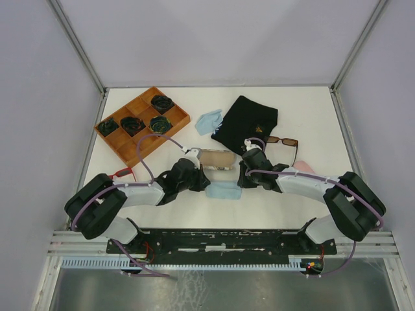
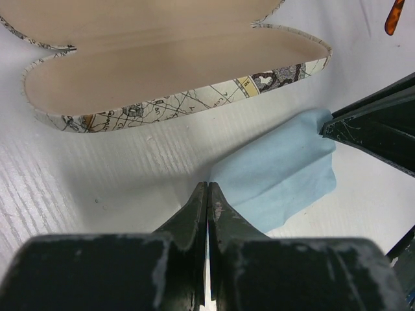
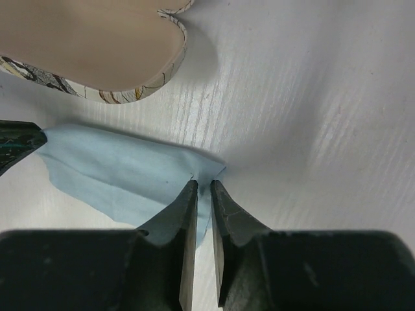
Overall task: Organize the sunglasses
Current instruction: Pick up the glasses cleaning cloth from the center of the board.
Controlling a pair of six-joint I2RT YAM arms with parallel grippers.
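Left end effector (image 2: 208, 188) is clenching the blue cloth (image 2: 279, 172) before the patterned case (image 2: 175, 103), right end effector (image 3: 203, 184) standing slightly parted; brown-tinted sunglasses (image 1: 282, 140) are lying beyond that case. One-sided pulling risks dragging the cloth askew.

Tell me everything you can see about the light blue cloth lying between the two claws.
The light blue cloth is a soft, matte piece of fabric, folded over and slightly rumpled. It lies flat on the white table, on the near side of the open map-patterned case and not touching it. The left claw is shut on one corner. The right claw, narrowly parted, sits at the opposite corner.
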